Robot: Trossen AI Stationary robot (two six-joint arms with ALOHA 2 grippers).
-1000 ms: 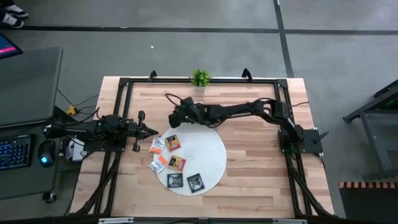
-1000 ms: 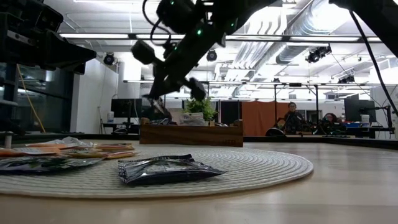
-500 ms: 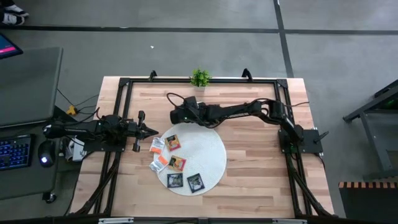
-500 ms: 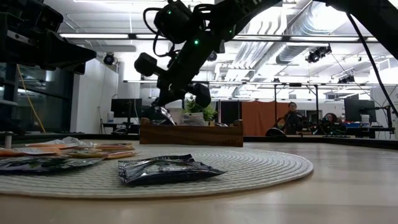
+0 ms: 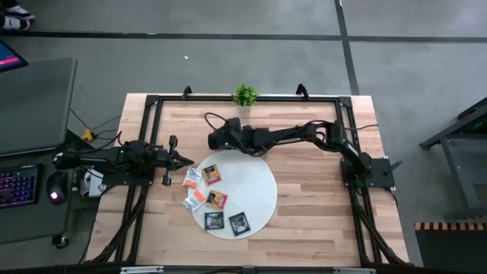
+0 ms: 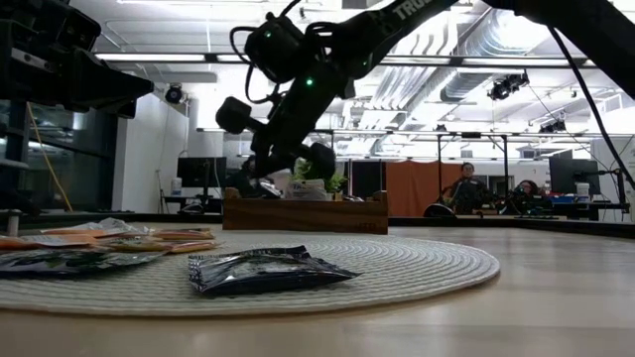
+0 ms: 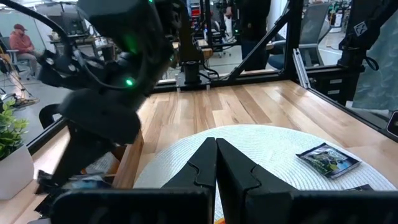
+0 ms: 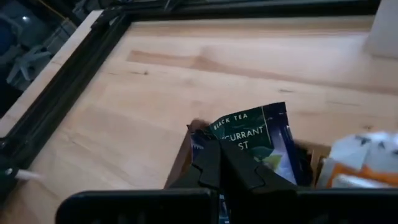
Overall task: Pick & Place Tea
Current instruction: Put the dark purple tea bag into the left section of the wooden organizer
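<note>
My right gripper [image 5: 214,141] reaches across the far side of the table and is shut on a black tea sachet [image 8: 252,134] over the left end of the brown wooden tray [image 6: 305,213]. White sachets [image 8: 367,163] lie in a neighbouring compartment. Several more sachets lie flat on the round white mat [image 5: 255,190]: black ones [image 5: 239,222], orange ones [image 5: 211,173] and white ones [image 5: 192,179]. My left gripper [image 5: 185,160] is shut and hovers at the mat's left rim, touching nothing. My right gripper pinches the black sachet between its two fingers [image 8: 208,163] at one edge [image 8: 227,142]. The fingers slant down from the table's right side. The sachet sticks out past the fingertips and hangs just above the tray's left end [image 6: 266,186]. Whether it touches the tray, I cannot tell.
A small potted plant [image 5: 244,95] stands at the table's far edge behind the tray. A black frame [image 5: 152,103] runs along the table's sides. Bare wood lies right of the mat [image 5: 319,190]. People sit in the room beyond [image 6: 464,188].
My right gripper has come down toward the tray's left end with the black sachet still in its fingers, tipping a little as it descends.
</note>
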